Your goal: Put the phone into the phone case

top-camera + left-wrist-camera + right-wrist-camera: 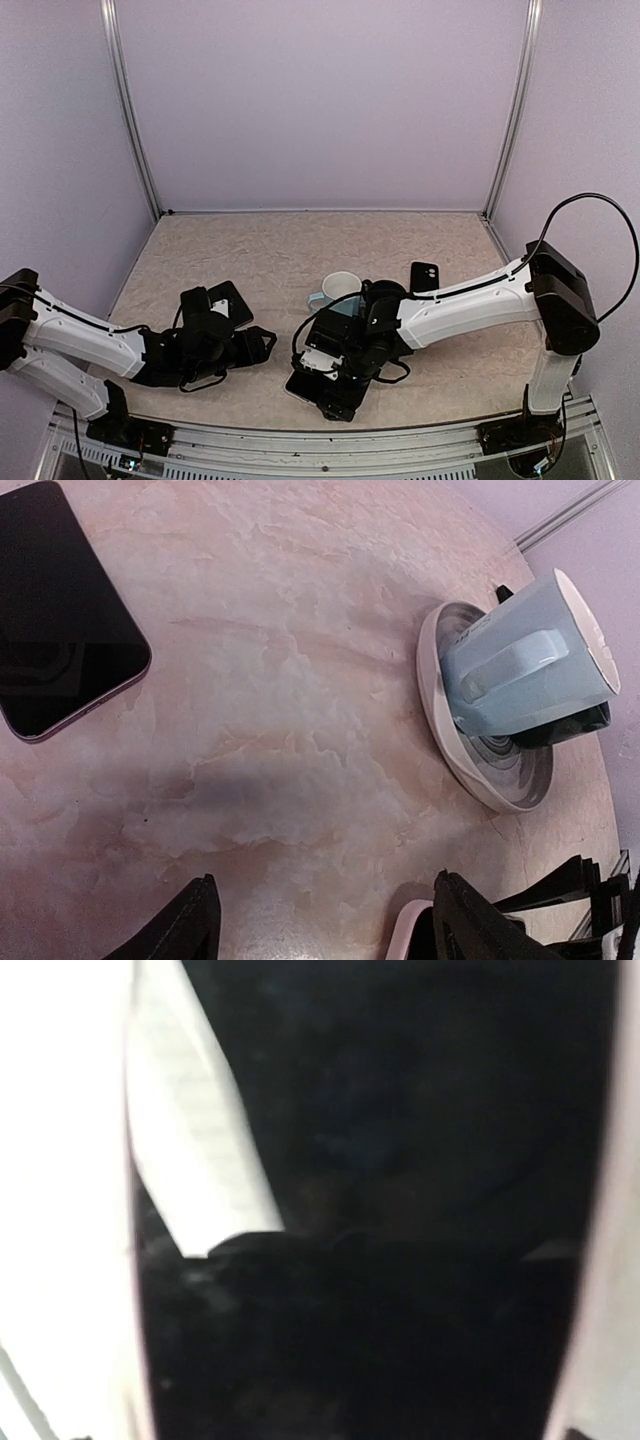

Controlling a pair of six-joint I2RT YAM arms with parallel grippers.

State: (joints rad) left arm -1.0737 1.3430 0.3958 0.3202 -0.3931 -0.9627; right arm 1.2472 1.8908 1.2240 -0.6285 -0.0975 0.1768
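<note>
The phone is lying flat and screen up on the tabletop, dark glass with a thin pinkish rim. In the top view it sits on the left side, just beyond the left gripper on the far side. Nothing seems to be touching it.

The left gripper is hanging low over the tabletop, pointing right toward the middle. From its wrist cam the two black fingers are spread wide with only bare tabletop between them, so it's released and not grasping anything.

Mid-table there's a pale blue mug standing on a saucer, handle toward the left arm.

The right arm reaches in from the right, and its gripper is down near the front edge, right on top of a dark slab with a pale rim. It could be the case, but honestly it's hard to tell. The right wrist cam is no help, just a blurry close-up of that slab, with dark gloss between two pale edges. Still, that gripper is released, not grasping the slab.

There's also a small black rectangle lying just right of the mug, close to the right arm. It looks like another phone, face down.
</note>
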